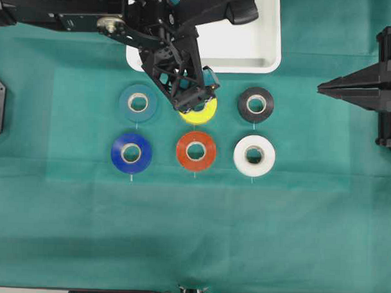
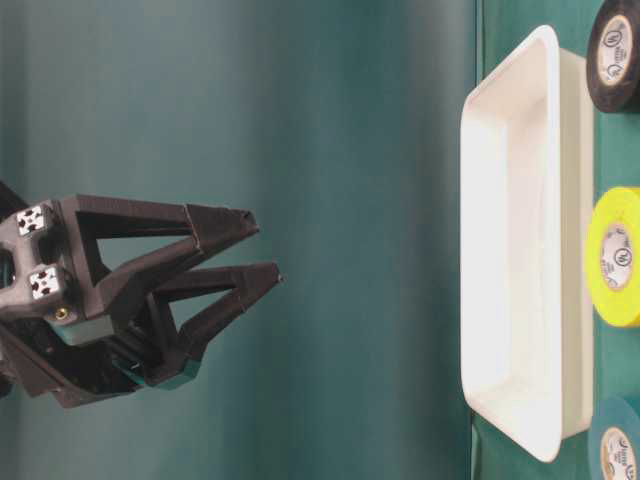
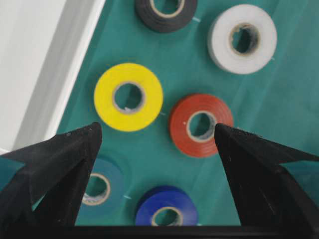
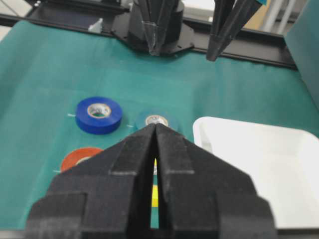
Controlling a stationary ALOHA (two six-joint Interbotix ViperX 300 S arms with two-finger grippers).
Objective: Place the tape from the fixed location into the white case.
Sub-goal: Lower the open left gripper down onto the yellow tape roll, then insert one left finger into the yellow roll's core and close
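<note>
Tape [image 3: 128, 97], the bright yellow roll, lay flat on the green cloth [image 1: 192, 230] in the middle of the row nearest the white case [image 1: 263, 55], just beside the case's rim. The left gripper [image 3: 157, 132] hung above it with its jaws spread wide and nothing between them. An orange-red roll [image 3: 201, 124] lay just beside the yellow one, with a teal roll [image 1: 138, 103], a black roll [image 1: 255, 104], a blue roll [image 1: 131, 152] and a white roll [image 1: 254, 155] around them. The right gripper [image 4: 155, 130] sat well apart at the cloth's edge, its jaws pressed together and empty.
</note>
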